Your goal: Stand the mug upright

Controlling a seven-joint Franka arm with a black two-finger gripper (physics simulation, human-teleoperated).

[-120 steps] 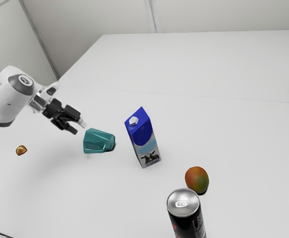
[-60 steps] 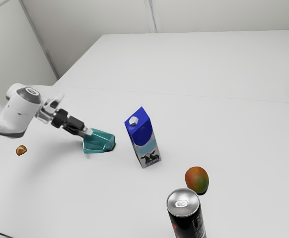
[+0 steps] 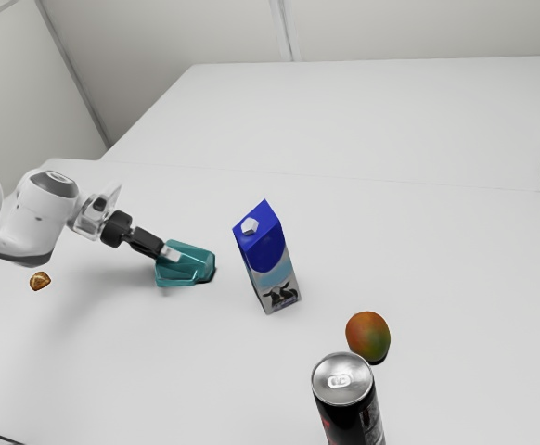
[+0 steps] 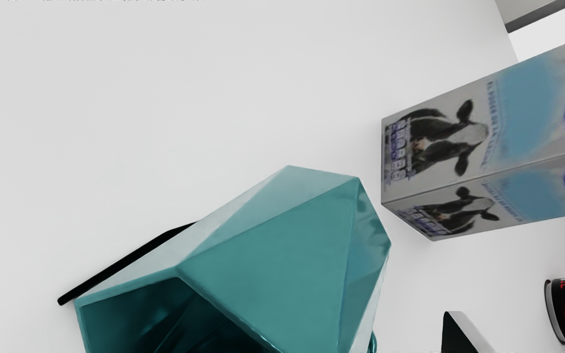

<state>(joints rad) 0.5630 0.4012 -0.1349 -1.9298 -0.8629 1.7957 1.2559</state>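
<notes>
In the exterior view the teal mug (image 3: 191, 265) lies on its side on the table, and my gripper (image 3: 170, 253) reaches down to its end nearest the arm, its tip overlapping the mug. The faceted mug (image 4: 282, 260) in the wrist view has its dark mouth turned toward my hand. My gripper, seen there by one fingertip (image 4: 461, 336), stands open, with a gap of table between that finger and the mug. The other fingertip is hidden, and whether it touches the mug cannot be told.
A blue and grey milk carton (image 3: 270, 260) stands upright just beyond the mug. Farther toward the exterior view's right are a mango (image 3: 368, 336) and a black can (image 3: 346, 399). A small brown lump (image 3: 40, 280) lies near the arm, on the white table (image 3: 456, 250).
My hand has come down toward the mug from above it on the exterior view's left and turned, its tip now overlapping the mug. The mug has not visibly moved.
</notes>
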